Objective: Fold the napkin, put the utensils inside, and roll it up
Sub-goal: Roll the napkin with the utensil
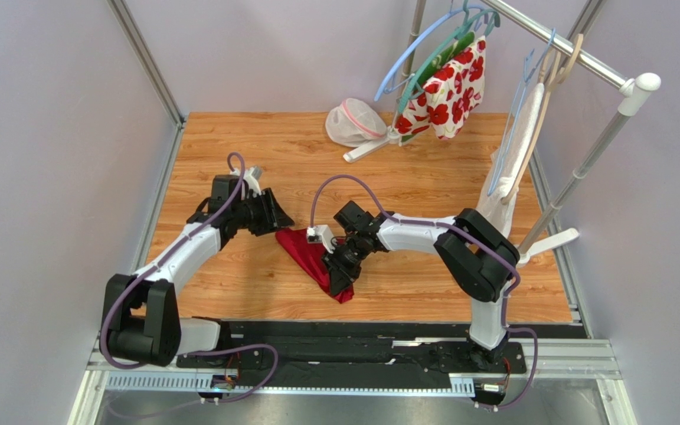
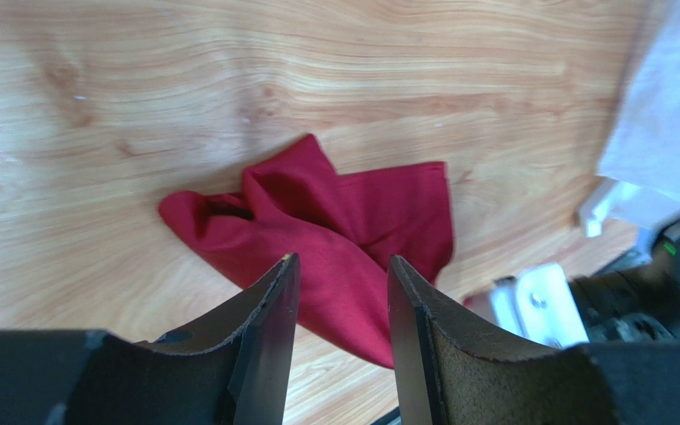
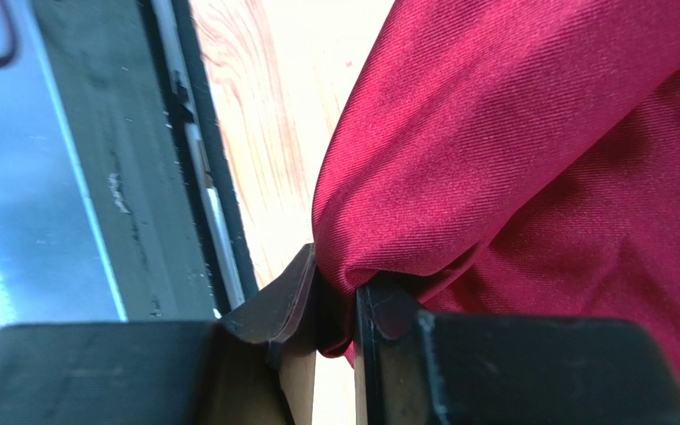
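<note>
The napkin (image 1: 304, 250), a plain dark red cloth, lies crumpled in a loose heap on the wooden table (image 1: 228, 150), at the centre of the near half, between the two arms. In the left wrist view its folds fan out into several points and one corner rises towards the far side. The left gripper (image 1: 283, 221) is positioned at the napkin's left end; its fingers (image 2: 268, 336) stand apart with nothing between them, and the cloth shows through the gap beneath them. There is no contact between these fingers and the cloth. The right gripper (image 1: 340, 282) is at the napkin's near end. Its fingers (image 3: 274, 312) are closed on a bunched fold of the napkin (image 3: 539, 177), which bulges out above the fingertips. Beside this grip, the black and silver frame rail (image 3: 77, 177) at the table's near edge is visible. At the far right of the table a clothes rail (image 1: 574, 53) carries hangers, a red-flowered white cloth (image 1: 448, 88) and a white towel (image 1: 505, 190).
</note>
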Tool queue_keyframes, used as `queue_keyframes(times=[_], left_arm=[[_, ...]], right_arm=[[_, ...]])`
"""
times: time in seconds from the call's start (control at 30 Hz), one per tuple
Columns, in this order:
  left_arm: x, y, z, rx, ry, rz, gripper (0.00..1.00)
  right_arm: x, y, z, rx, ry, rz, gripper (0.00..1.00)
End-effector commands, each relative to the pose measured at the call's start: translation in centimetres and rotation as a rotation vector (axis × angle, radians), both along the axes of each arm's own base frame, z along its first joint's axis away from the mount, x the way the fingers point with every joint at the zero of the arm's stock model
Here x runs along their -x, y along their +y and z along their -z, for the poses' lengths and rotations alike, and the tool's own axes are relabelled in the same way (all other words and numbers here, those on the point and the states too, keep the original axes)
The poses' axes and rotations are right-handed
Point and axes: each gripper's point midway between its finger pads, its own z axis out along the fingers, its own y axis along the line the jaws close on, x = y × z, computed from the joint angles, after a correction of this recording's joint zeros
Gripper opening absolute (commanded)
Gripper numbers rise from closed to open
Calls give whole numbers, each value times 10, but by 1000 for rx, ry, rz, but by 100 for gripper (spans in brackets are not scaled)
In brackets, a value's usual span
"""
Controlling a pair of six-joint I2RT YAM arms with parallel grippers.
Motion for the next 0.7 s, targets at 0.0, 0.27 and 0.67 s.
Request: queue_keyframes(times=[0.0,0.27,0.67], left_arm=[[-8,-18,-31,162,-114,-3,49],[2,-57,-4,234,-70,51,49],[11,-99,51,216,40,112,48]], right_arm=[[6,-21,48,94,71,41,0],[0,-24,58,65,152,98,0],[-13,-35,65,55,198,188,3]])
